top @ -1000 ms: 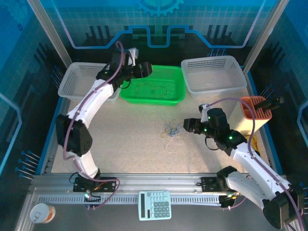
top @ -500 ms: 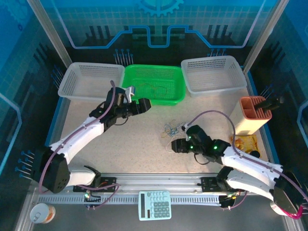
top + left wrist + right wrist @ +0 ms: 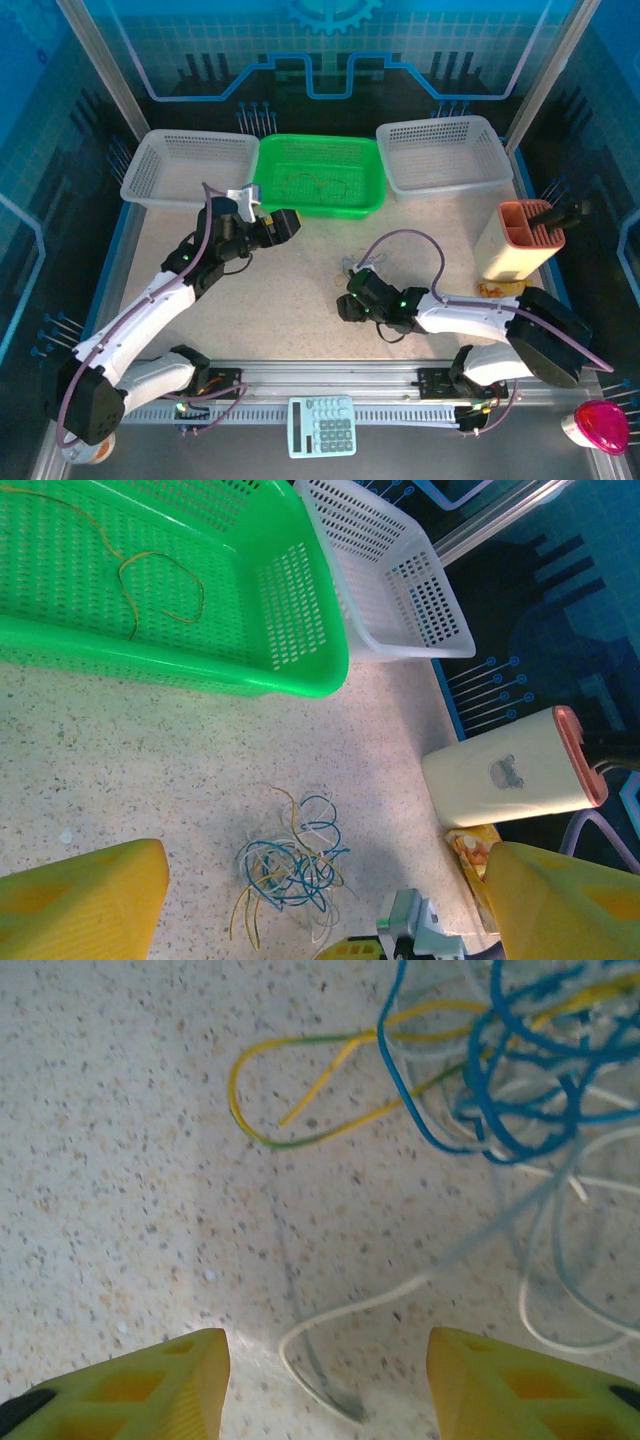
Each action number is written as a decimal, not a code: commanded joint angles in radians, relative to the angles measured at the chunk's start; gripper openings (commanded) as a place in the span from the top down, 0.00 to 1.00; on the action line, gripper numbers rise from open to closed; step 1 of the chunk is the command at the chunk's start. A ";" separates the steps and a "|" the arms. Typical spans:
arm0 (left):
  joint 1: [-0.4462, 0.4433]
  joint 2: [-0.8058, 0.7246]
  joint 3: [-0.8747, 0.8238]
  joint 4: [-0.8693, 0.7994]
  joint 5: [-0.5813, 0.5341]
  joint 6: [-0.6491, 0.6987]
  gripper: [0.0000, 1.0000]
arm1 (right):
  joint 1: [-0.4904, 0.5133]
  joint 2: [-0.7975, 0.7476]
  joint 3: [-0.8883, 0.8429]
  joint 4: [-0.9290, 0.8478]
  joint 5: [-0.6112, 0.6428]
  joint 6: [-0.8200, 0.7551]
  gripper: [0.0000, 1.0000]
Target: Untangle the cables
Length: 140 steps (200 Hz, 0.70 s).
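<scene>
Cables lay in a loose tangle of blue, yellow and whitish strands on the speckled table, a little way in front of the green basket's right corner. One thin yellowish loop lay inside that basket. The right gripper sat low on the tangle's far side from the basket. Its yellow fingers were spread, and the end of a whitish strand curled on the table between them, unpinched. The left gripper hung in front of the basket's left corner, fingers spread wide around nothing.
</scene>
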<state>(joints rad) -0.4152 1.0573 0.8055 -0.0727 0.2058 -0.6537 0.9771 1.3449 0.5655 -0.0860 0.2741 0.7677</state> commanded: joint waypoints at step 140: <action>0.011 -0.030 -0.020 0.023 -0.001 -0.011 0.15 | 0.016 0.091 0.086 0.066 0.050 0.012 1.00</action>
<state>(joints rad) -0.4122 1.0451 0.7937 -0.0719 0.2058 -0.6563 0.9817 1.4826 0.6109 -0.0090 0.2897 0.7925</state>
